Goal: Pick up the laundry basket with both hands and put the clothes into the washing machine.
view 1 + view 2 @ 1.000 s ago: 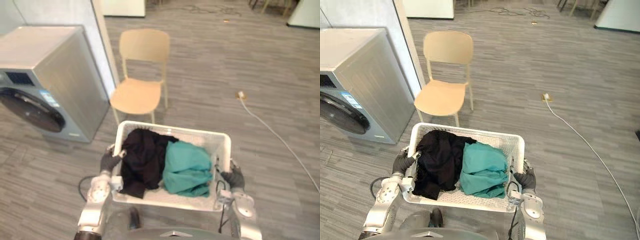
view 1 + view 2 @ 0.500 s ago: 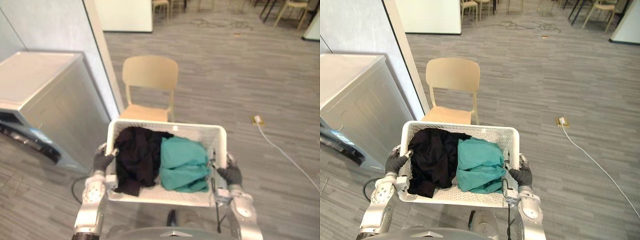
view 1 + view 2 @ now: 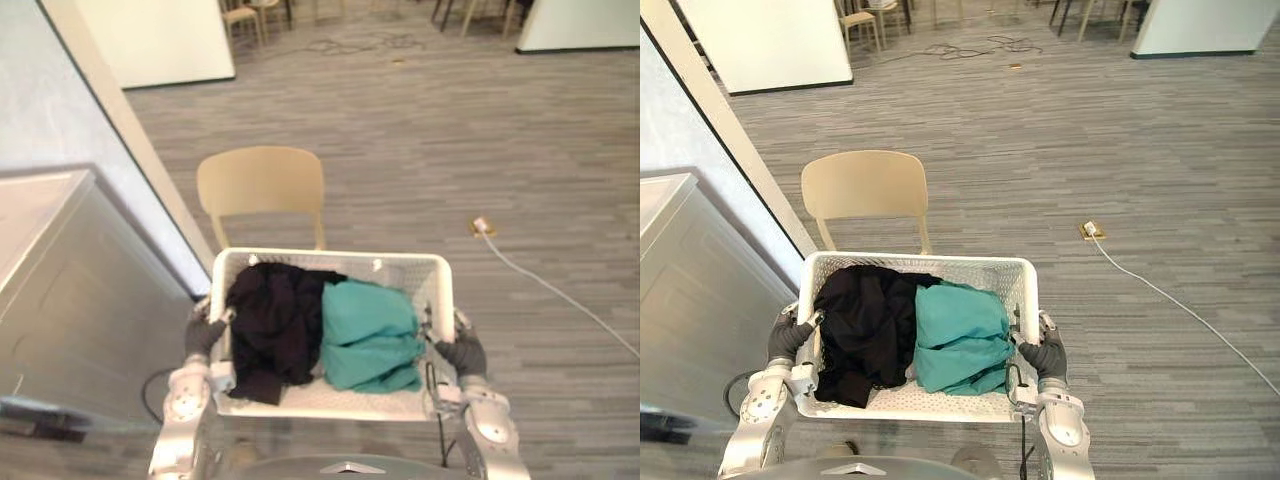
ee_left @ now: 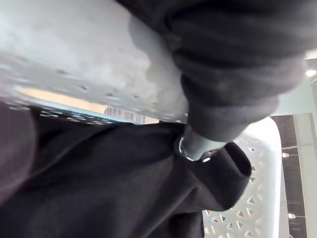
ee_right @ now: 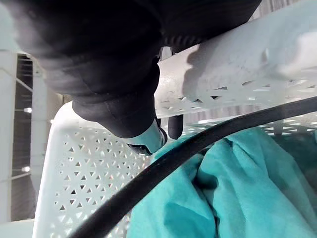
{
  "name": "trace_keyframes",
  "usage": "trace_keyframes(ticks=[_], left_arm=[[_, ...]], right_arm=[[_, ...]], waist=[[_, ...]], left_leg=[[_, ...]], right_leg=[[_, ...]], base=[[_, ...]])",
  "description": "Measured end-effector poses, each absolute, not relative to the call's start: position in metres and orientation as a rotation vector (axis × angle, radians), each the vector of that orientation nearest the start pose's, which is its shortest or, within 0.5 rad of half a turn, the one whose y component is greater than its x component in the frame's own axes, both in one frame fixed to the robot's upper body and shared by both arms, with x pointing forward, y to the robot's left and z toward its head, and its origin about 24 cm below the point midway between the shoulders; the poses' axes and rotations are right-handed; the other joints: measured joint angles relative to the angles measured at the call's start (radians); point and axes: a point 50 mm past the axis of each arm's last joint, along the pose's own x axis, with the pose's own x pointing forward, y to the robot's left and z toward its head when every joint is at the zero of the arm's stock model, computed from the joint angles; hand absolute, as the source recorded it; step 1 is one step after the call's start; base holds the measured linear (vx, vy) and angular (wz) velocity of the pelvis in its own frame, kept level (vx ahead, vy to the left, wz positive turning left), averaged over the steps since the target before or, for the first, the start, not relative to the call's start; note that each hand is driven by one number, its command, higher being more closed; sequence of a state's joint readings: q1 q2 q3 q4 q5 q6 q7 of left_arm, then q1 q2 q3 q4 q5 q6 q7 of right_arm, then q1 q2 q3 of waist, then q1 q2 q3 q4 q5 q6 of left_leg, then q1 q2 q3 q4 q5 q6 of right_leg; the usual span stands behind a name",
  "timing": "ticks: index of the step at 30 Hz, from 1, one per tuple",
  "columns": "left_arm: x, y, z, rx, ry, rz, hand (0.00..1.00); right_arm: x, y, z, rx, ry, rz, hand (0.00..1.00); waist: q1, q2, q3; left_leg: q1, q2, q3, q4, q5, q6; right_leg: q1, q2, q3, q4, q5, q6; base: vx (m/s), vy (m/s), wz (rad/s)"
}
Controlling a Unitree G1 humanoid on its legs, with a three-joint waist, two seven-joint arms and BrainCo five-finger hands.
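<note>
A white perforated laundry basket [image 3: 925, 266] is held up in front of me. A black garment [image 3: 862, 325] fills its left half and a teal garment [image 3: 958, 338] its right half. My left hand [image 3: 788, 337] is curled over the basket's left rim [image 4: 99, 64], its thumb hooked inside beside the black garment [image 4: 109, 183]. On the other side my right hand [image 3: 1044, 355] grips the right rim [image 5: 233, 69], thumb inside above the teal garment [image 5: 208, 198]. The washing machine [image 3: 695, 310] stands to the left, seen from above, its top [image 3: 30, 220] pale.
A beige chair [image 3: 866, 190] stands just past the basket, against a slanted wall edge [image 3: 730, 130]. A white cable [image 3: 1170, 300] with a plug runs over the grey plank floor on the right. More chairs [image 3: 862, 14] stand far back.
The whole view has shifted: the washing machine sits further left and lower in view, and the chair nearer the basket. Both hands keep the same hold on the basket.
</note>
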State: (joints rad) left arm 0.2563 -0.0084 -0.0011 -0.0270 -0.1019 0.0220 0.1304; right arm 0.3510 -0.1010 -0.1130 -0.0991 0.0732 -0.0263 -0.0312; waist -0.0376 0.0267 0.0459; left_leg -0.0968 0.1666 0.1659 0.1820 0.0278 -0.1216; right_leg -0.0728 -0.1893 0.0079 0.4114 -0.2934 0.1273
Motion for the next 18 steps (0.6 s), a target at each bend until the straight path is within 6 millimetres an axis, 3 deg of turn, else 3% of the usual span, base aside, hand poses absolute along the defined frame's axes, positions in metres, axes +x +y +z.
trace_keyframes(ticks=[2,4,9,14,18], left_arm=[[0.202,0.174,-0.004,-0.069,0.216,0.219,1.00],[0.213,0.178,0.005,-0.058,0.172,0.236,1.00],[0.261,0.183,0.039,-0.094,0.023,0.260,1.00],[0.332,0.172,0.105,-0.154,-0.151,0.209,1.00],[0.361,0.161,0.162,-0.207,-0.284,0.169,1.00]], right_arm=[[0.182,-0.210,0.006,-0.046,0.170,-0.212,1.00],[0.198,-0.206,0.017,-0.045,0.110,-0.191,1.00],[0.258,-0.204,0.056,-0.113,-0.055,-0.155,1.00],[0.311,-0.219,0.144,-0.166,-0.340,-0.231,1.00],[0.320,-0.224,0.195,-0.147,-0.504,-0.317,1.00]], waist=[[-0.004,-0.034,0.005],[-0.004,-0.045,0.042],[0.002,-0.001,0.131],[-0.012,0.007,0.289],[-0.016,0.008,0.337]], left_leg=[[-0.028,-0.059,0.016,-0.040,-0.004,0.006],[-0.070,-0.094,0.049,-0.044,-0.008,0.020],[-0.248,-0.105,0.112,-0.007,-0.001,0.064],[-0.356,-0.108,0.129,-0.023,0.059,0.091],[-0.409,-0.102,0.126,-0.026,0.081,0.093]], right_leg=[[-0.055,-0.053,0.029,-0.012,0.013,0.031],[-0.103,-0.087,0.057,-0.042,0.047,0.061],[-0.253,-0.097,0.119,-0.138,0.166,0.100],[-0.357,-0.096,0.137,-0.179,0.246,0.115],[-0.416,-0.091,0.128,-0.157,0.254,0.121]], base=[[0.06,0.352,-0.06],[-0.04,0.312,-0.20],[-0.12,0.169,-0.26],[-0.12,0.082,-0.04],[-0.03,-0.001,0.06]])
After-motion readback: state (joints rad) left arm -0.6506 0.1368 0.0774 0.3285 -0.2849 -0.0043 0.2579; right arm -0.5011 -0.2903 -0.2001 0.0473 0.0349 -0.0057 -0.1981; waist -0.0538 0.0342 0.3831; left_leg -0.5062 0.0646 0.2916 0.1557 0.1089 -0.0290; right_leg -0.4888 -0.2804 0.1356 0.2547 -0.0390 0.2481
